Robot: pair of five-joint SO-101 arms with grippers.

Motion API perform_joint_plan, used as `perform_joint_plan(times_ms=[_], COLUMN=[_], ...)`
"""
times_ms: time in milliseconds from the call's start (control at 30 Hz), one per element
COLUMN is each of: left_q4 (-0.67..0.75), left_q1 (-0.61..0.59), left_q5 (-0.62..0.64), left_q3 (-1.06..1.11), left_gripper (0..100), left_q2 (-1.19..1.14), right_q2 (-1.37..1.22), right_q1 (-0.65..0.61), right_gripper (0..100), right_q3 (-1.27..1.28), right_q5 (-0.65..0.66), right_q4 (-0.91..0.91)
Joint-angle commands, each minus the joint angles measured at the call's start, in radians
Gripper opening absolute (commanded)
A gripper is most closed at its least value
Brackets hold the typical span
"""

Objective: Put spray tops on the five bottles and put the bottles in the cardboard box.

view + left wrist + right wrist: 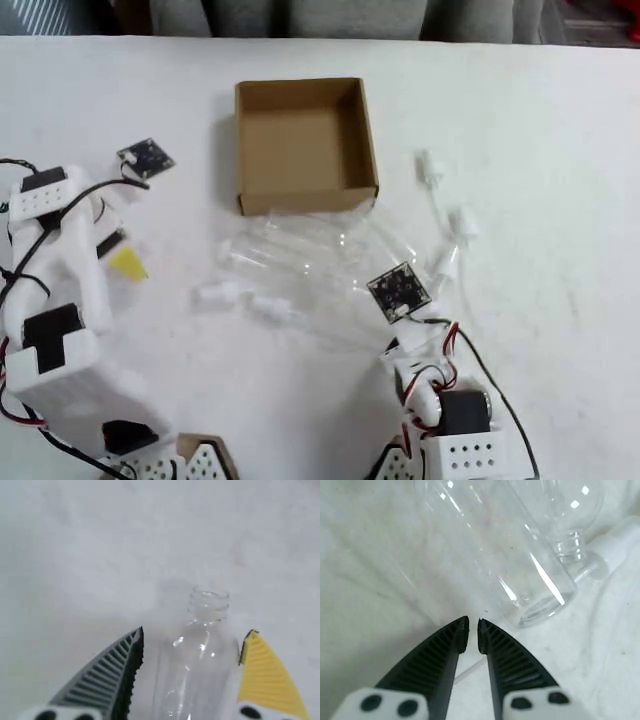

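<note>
My left gripper (195,631) has a grey and a yellow finger standing open on the two sides of a clear bottle (197,670), whose open neck (209,602) has no top. In the high view that gripper (122,258) sits at the table's left. My right gripper (472,625) is shut with nothing in it, its tips just short of two clear bottles (485,545) lying on the table. More clear bottles (295,250) lie in front of the open cardboard box (245,190). White spray tops (432,168) lie scattered on the table, one with its tube beside the bottles (615,537).
The right arm (440,400) stands at the near right, its camera board (400,290) over the bottles' near edge. Two spray tops (215,293) lie left of the bottles, others (460,228) to the right. The table is white.
</note>
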State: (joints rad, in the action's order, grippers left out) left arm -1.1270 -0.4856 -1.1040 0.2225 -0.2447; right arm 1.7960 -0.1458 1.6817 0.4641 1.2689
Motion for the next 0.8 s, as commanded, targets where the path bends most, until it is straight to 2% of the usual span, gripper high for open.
perform_joint_plan(times_ms=[0,400,600,767], left_q4=[0.021,0.026,0.009,-0.193], left_q1=[-0.007,-0.007,0.013,0.050], left_q5=[-0.009,-0.002,-0.009,-0.009], left_q3=[-0.014,-0.086,-0.081,-0.167], left_gripper=[31,30,10,2], left_q2=[-0.021,-0.157,-0.156,-0.154], right_q2=[0.004,0.004,0.004,0.004], right_q1=[0.007,0.007,0.007,0.007], right_gripper=[1.6,1.6,1.6,1.6], right_q3=[0.009,0.009,0.009,0.009], right_q5=[0.009,0.009,0.009,0.009], right_q4=[0.001,0.001,0.001,0.001])
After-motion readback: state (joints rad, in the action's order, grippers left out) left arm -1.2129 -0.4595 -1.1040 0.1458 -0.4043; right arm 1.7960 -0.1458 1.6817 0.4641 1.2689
